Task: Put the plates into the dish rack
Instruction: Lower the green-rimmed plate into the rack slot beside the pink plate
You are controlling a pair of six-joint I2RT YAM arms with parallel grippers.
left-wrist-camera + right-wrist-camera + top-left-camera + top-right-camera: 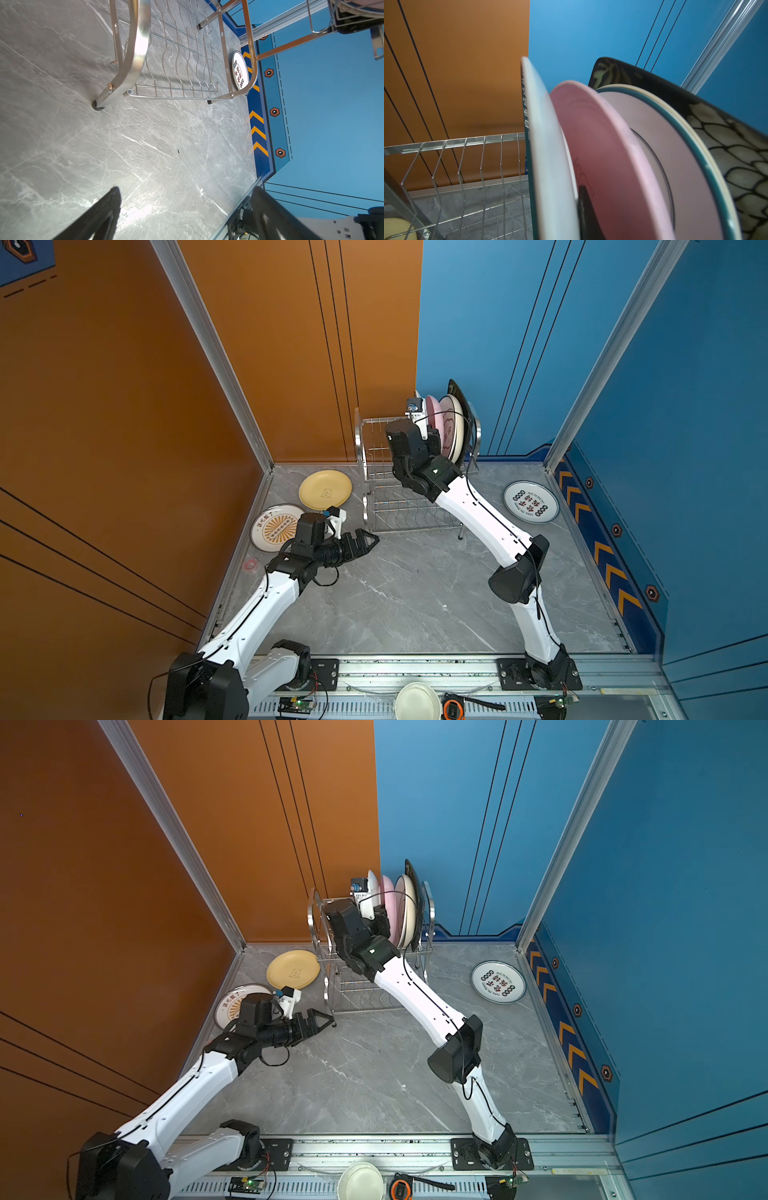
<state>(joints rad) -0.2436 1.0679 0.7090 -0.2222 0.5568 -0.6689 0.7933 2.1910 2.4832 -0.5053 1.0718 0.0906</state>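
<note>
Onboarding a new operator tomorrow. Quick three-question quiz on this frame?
1. How many plates lie flat on the table?
2. True or false: the left gripper is shut on a plate.
3. Which plate stands right beside the white plate that the right gripper holds in the dish rack? A yellow, B pink, C black.
Key: 1 three: yellow plate, sunburst plate, lettered plate; 2 false, open and empty; 3 B, the pink plate.

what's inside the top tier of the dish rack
Plates standing on edge: white plate, pink plate, cream plate, black floral plate. The right arm covers their lower edges, so their slots are unseen.
</note>
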